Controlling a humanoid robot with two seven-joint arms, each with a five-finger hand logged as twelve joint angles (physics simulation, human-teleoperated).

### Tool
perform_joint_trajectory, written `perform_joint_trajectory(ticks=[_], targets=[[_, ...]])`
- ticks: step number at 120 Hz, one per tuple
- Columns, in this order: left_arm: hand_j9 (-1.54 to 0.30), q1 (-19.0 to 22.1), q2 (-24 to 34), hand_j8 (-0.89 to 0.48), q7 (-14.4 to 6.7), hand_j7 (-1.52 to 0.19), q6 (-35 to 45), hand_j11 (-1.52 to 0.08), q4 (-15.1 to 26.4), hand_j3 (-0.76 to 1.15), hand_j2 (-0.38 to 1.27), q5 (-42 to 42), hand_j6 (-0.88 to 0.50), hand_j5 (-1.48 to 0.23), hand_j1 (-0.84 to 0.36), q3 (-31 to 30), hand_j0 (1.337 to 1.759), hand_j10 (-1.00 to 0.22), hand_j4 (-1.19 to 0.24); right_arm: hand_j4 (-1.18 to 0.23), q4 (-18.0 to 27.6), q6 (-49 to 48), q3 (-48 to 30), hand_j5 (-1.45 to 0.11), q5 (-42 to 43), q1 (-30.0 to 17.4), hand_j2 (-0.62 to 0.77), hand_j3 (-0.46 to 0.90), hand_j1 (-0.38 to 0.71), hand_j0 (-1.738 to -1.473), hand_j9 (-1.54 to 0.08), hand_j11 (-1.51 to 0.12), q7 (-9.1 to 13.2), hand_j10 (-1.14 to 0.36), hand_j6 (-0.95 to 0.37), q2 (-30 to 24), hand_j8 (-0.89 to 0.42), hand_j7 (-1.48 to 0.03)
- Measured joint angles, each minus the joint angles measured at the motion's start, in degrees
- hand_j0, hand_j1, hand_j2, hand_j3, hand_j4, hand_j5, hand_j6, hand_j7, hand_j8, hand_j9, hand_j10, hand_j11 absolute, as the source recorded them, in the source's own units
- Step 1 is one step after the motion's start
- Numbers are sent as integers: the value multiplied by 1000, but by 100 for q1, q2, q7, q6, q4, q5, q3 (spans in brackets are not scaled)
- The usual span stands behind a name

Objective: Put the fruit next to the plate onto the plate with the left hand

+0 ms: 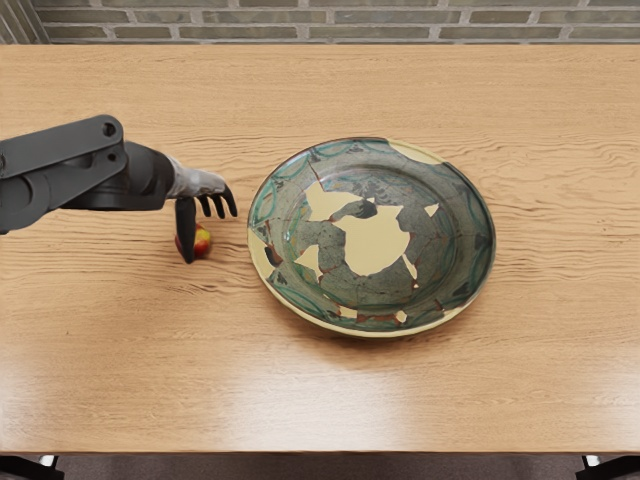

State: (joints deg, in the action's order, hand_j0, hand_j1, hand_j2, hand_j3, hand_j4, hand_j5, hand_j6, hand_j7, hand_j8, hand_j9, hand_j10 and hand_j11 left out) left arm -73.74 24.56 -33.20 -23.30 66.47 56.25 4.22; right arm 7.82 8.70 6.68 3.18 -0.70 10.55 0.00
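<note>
A small red and yellow fruit (pixel 202 241) lies on the wooden table just left of a large round plate (pixel 462 196) with a green and cream pattern. My left hand (pixel 203 210) reaches in from the left edge and hovers right over the fruit. Its thumb hangs down in front of the fruit's left side, and the other fingers are spread and point down above it. The fingers are open and do not close on the fruit. The fruit's left part is hidden behind the thumb. The plate holds nothing.
The wooden table (pixel 320 380) runs across the whole view, with a brick wall (pixel 320 20) behind its far edge. Dark table legs show at the bottom corners.
</note>
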Motion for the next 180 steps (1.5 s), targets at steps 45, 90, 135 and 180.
perform_joint_trajectory(ticks=[45,90,135,180], targets=[[-457,305,58,-354,-2,-457,848,-457,143,0,72,347,-354,-458,-71,-102,1658,-354,-354,0,0,0,0,0,0,0,0,0,-349,-1658,0,0,0,0,-1,0,0,0],[-518,555,57,-383,-3,-519,1464,-517,214,0,110,788,-382,-521,-73,54,1656,-383,-381,0,0,0,-1,0,1,0,0,0,-349,-1658,0,0,0,0,-1,0,0,0],[-561,835,58,-418,-2,-561,2059,-561,186,0,156,1348,-418,-561,-117,152,1656,-418,-418,0,0,0,0,0,0,0,0,0,-349,-1658,0,0,0,0,-1,0,0,0],[-717,932,58,-513,0,-716,2274,-718,149,0,239,1486,-492,-713,-269,162,1657,-545,-548,0,0,0,-1,0,0,0,0,0,-349,-1658,0,0,0,0,-1,0,0,0]])
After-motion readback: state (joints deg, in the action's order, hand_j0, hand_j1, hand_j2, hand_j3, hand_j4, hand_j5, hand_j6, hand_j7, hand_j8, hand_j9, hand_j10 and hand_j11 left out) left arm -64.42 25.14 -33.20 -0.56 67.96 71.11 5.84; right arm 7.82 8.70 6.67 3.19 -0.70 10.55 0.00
